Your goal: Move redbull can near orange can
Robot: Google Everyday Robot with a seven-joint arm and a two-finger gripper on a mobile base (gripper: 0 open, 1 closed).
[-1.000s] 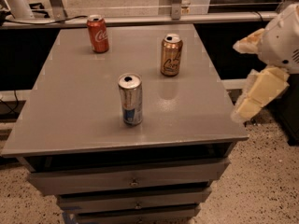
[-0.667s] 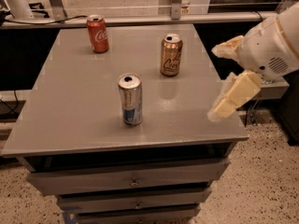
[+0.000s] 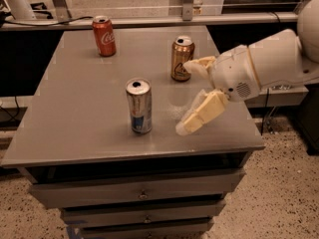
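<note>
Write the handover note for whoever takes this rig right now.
Gripper: open, empty, over the right side of the table, just right of the redbull can, not touching it.
Redbull can: upright, front centre, apart from the orange can, which stands upright farther back and right.
Done: nothing grasped yet.
Left: grasp the redbull can, set it beside the orange can, release.

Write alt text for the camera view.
The open gripper hangs over the grey table, right of the upright redbull can and just in front of the orange can. A red Coca-Cola can stands at the far left.
</note>
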